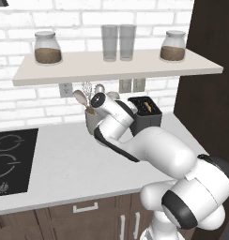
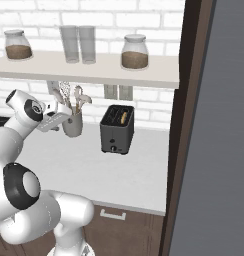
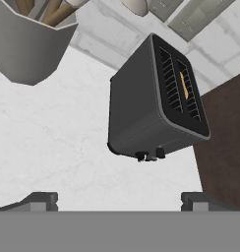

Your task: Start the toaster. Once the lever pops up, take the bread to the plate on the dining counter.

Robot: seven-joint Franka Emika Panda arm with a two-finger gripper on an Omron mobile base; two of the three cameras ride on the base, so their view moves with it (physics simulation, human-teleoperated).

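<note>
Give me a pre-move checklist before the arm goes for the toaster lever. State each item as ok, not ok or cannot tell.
1. Tool open and empty: ok; the fingertips stand wide apart with nothing between them.
2. Toaster upright on the counter: ok.
3. Bread loaded: ok; a tan slice sits in one slot.
4. Lever in sight: ok; small dark tabs show low on the narrow face in the hand view, though which one is the lever cannot be told.
5. Lever not yet pressed: cannot tell.
6. Path clear: ok; bare counter lies between tool and toaster, and the utensil holder stands off to the side.
</note>
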